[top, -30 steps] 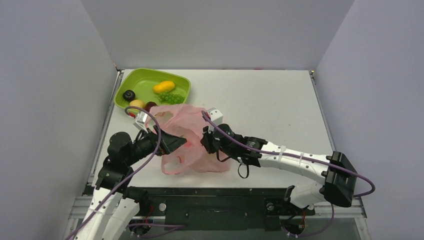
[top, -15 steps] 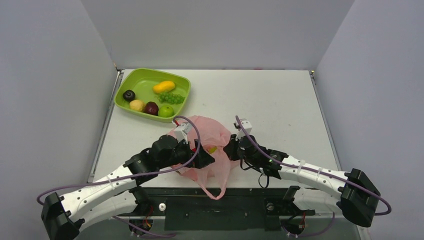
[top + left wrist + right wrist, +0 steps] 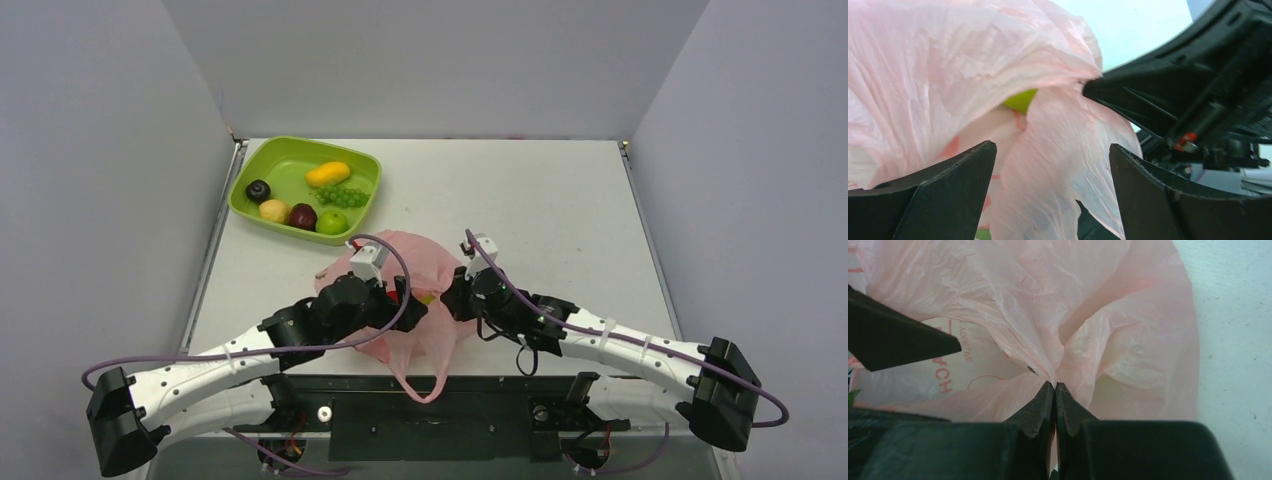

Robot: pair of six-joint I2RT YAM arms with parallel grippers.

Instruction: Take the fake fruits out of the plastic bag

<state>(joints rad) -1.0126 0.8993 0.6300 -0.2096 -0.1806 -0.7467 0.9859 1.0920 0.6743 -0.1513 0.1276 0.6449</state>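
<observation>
Inside plastic bag (image 3: 923, 75), mostly hidden fruit (image 3: 1019, 100)

Red lettering (image 3: 944, 380) on plastic bag (image 3: 1013, 300), seen reversed through film, not legible

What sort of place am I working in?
Probably a robot test booth: plain grey walls box in a white table, two arms bolted at its edge, fake fruit in a tray.

The plastic bag (image 3: 432, 256) is hemmed between left arm (image 3: 300, 322) and right arm (image 3: 600, 336); tabletop (image 3: 540, 200) beyond is left open, save the green tray (image 3: 285, 165).
</observation>
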